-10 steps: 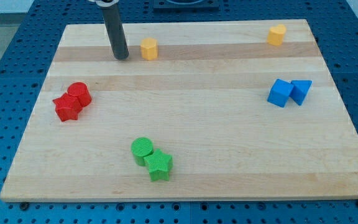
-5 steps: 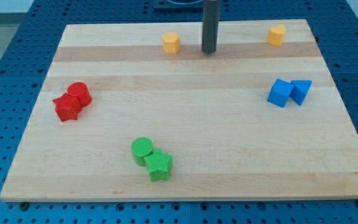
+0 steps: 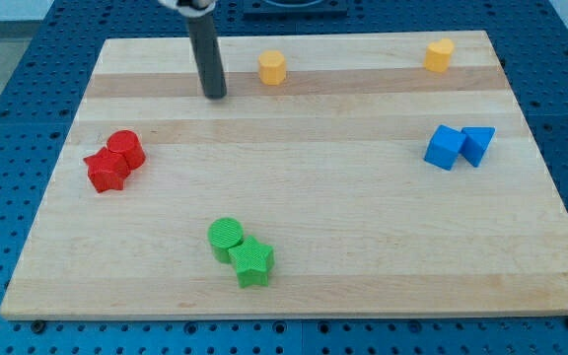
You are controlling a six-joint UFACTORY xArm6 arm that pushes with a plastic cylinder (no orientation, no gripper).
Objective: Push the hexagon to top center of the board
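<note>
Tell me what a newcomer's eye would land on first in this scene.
First, the dark rod near the view's top left, my tip resting on the wooden board to the left of the yellow hexagon, apart from it. Next, the tight colour pairs: red blocks at the left, blue blocks at the right, green blocks near the bottom. Another yellow block sits alone at the top right.

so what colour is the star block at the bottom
Green; the star sits touching a green cylinder, clearest in the camera view.
</note>
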